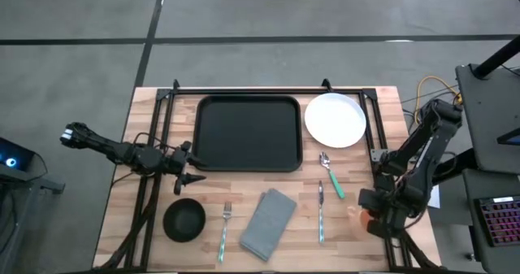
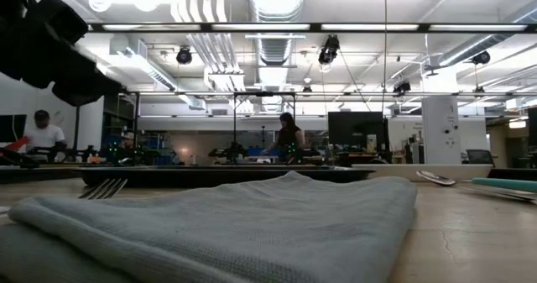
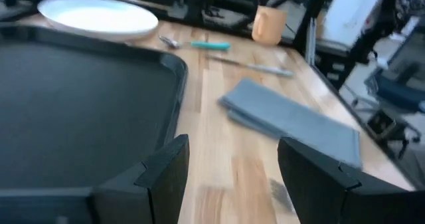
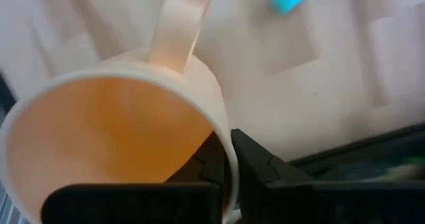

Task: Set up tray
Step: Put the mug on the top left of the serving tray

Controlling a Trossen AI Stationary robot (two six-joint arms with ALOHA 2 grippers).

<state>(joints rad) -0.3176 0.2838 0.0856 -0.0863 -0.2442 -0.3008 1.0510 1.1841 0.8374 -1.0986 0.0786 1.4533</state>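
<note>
The black tray [image 1: 248, 132] lies flat at the table's far middle, and the white plate [image 1: 335, 119] rests on the wood to its right. My left gripper [image 1: 191, 172] hovers open at the tray's near left corner; in the left wrist view its fingers [image 3: 166, 174] frame bare wood beside the tray [image 3: 80, 111]. My right gripper [image 1: 370, 213] is near the table's near right corner, shut on the orange cup [image 1: 356, 215]. A grey napkin [image 1: 269, 223], fork [image 1: 225, 229], knife [image 1: 320, 213], teal-handled spoon [image 1: 330, 175] and black bowl [image 1: 184, 219] lie along the near side. My right gripper pinches the orange cup's rim wall [image 4: 222, 141] about a quarter turn round from the handle [image 4: 176, 24], one finger inside the cup and one outside. The cup stands upright in the left wrist view [image 3: 268, 24]. Whether its base is on the table I cannot tell.
A black metal frame [image 1: 162, 111] runs round the tray's area and down both table sides. In the low view the napkin [image 2: 252, 224] fills the foreground, with the fork [image 2: 105, 186] on its left. People are working in the room beyond the table.
</note>
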